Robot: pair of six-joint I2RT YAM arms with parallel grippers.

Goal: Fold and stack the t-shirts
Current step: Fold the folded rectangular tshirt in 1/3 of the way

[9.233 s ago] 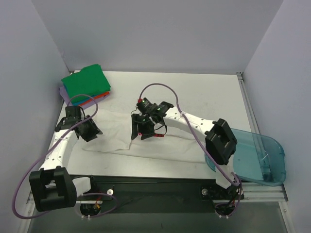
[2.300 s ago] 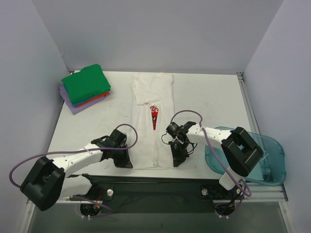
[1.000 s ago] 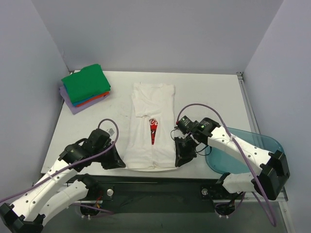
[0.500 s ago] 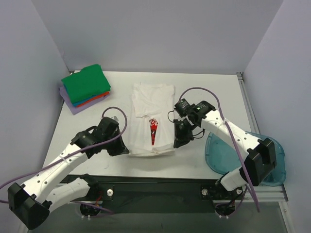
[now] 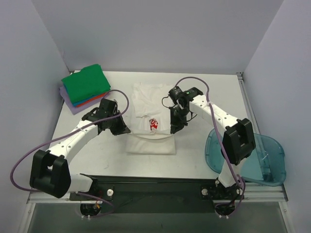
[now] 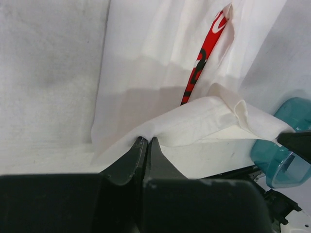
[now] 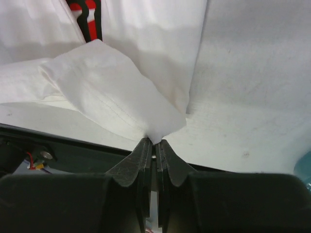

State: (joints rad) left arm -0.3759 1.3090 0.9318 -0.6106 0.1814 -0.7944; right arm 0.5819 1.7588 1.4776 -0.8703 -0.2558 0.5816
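Overhead view: the left gripper (image 5: pixel 118 129) and right gripper (image 5: pixel 174 127), each clamped on a hem corner of the central white t-shirt (image 5: pixel 148 97), have carried the hem from six o'clock toward twelve, so the fold is about half done, while the folded stack (image 5: pixel 85 83) waits at ten o'clock.

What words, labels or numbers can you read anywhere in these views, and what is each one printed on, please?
Red logo on the white t-shirt: it carries script lettering, but it is partly folded over and too small and blurred to read in any view.
Folded shirt stack and blue plastic bin: no text visible.
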